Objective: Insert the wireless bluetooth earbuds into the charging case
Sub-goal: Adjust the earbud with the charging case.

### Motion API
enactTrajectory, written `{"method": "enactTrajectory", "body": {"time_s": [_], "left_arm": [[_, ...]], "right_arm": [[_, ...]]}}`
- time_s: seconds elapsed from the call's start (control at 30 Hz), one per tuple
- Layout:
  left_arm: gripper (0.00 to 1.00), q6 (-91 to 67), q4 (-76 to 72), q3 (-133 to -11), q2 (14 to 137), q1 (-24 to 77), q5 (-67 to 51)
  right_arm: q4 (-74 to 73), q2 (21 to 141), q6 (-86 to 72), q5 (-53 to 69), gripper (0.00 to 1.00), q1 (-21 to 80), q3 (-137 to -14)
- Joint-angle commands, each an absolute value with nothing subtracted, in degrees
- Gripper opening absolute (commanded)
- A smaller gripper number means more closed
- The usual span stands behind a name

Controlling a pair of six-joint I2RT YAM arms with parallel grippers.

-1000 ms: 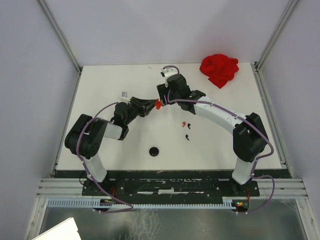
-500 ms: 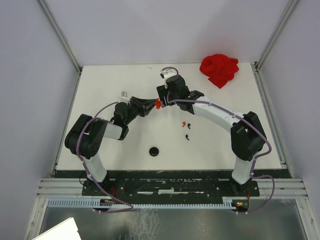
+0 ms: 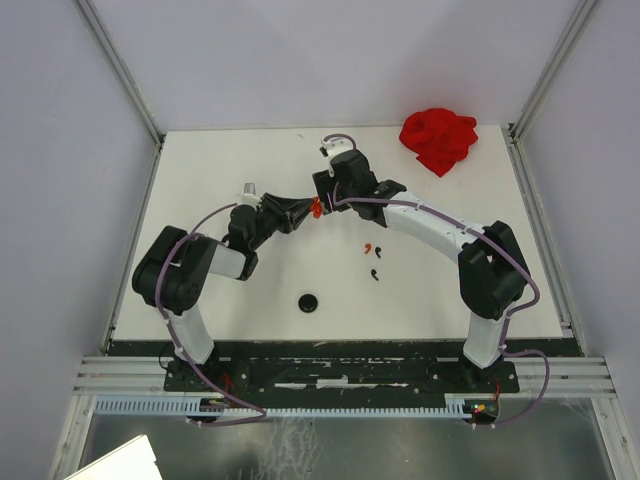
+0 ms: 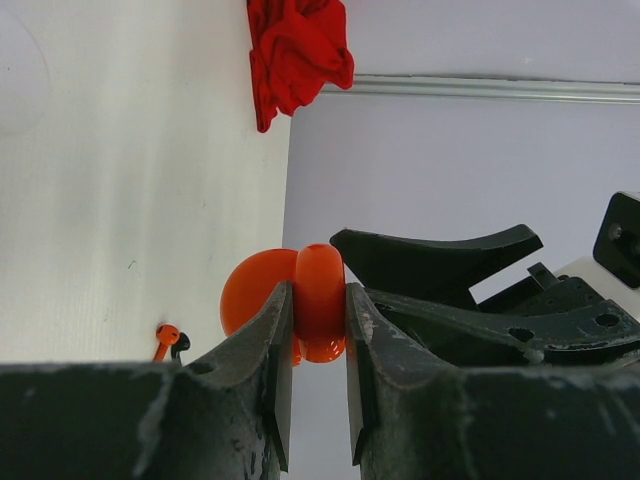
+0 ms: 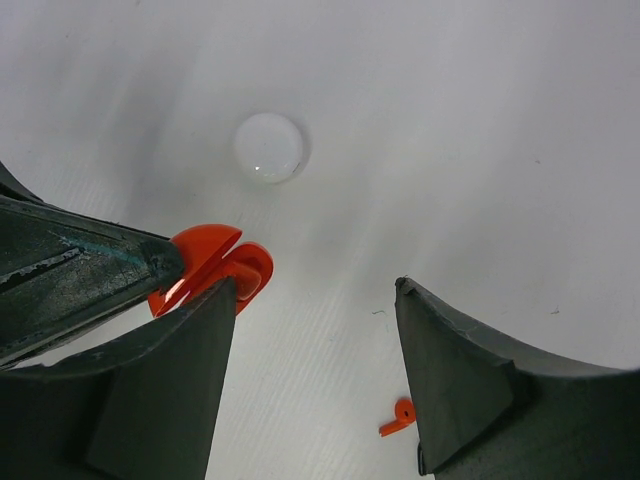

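My left gripper [image 3: 306, 210] is shut on a red charging case [image 3: 316, 208], held above the table with its lid hinged open. In the left wrist view the case [image 4: 320, 295] sits pinched between both fingers. My right gripper [image 3: 323, 190] hangs just behind the case, open with nothing between its fingers; in its own view [image 5: 312, 290] the case [image 5: 215, 262] lies past its left fingertip. A red earbud [image 3: 368, 247] and two black earbuds [image 3: 379, 251] [image 3: 375, 274] lie on the table to the right. The red earbud [image 5: 400, 415] also shows by the right finger.
A crumpled red cloth [image 3: 438, 138] lies at the back right corner. A black disc [image 3: 308, 302] rests near the front middle. A white disc [image 5: 269, 147] lies on the table beyond the case. Aluminium rails edge the table on both sides.
The right arm's elbow has drifted slightly to the left. Both grippers and the red case stay where they were.
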State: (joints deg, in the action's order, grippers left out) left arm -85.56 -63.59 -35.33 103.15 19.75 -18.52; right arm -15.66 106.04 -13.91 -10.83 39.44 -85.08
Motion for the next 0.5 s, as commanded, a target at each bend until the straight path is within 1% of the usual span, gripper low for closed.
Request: {"method": "enactTrajectory", "body": {"time_s": [0.0, 0.07, 0.2, 0.3, 0.47], "left_arm": [[0.03, -84.9, -67.9, -37.4, 103.6, 19.9, -20.1], [0.03, -85.3, -68.7, -37.7, 104.1, 20.0, -20.5], [0.03, -87.0, -71.3, -38.2, 105.6, 19.9, -22.2], [0.03, -88.3, -72.8, -38.9, 106.8, 19.9, -23.8], [0.03, -89.5, -74.4, -39.1, 107.7, 19.8, -24.6]], "right_arm": [[-13.8, 104.9, -14.5, -10.2, 0.73, 39.0, -86.9], [-13.9, 104.8, -14.5, -8.9, 0.7, 38.8, -87.0], [-13.7, 104.6, -14.7, -5.6, 0.6, 38.5, -86.6], [-13.0, 104.1, -14.8, -3.8, 0.56, 38.3, -85.6], [-12.8, 103.9, -14.7, -2.3, 0.53, 38.3, -84.7]]}}
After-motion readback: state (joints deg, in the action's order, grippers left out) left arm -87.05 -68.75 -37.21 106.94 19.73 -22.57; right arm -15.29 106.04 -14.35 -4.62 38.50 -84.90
